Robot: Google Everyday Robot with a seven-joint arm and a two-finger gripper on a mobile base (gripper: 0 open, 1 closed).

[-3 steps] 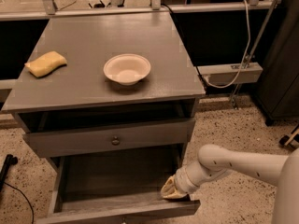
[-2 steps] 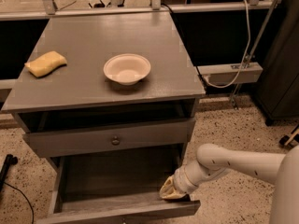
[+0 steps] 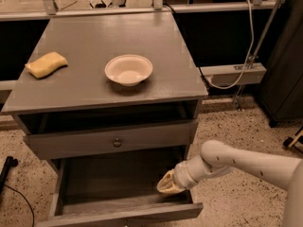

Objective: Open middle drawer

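The top drawer [image 3: 75, 145] is a long grey front with a small round brass knob [image 3: 117, 142], under a dark open slot below the cabinet top. Its front stands a little out from the cabinet's front edge. Below it the middle drawer [image 3: 118, 212] is pulled far out and its inside shows bare. My gripper [image 3: 166, 184] is low, inside the right end of that open middle drawer, below and right of the brass knob and not touching it. My white arm [image 3: 236, 162] comes in from the right.
On the grey cabinet top [image 3: 94, 41] sit a white bowl [image 3: 128, 69] and a yellow sponge [image 3: 46, 64]. A black cable [image 3: 14, 193] lies on the speckled floor at the left. A white box with a cord [image 3: 232, 74] hangs on the wall at the right.
My gripper has moved slightly left and a little up inside the open middle drawer. The drawers, bowl and sponge have not moved.
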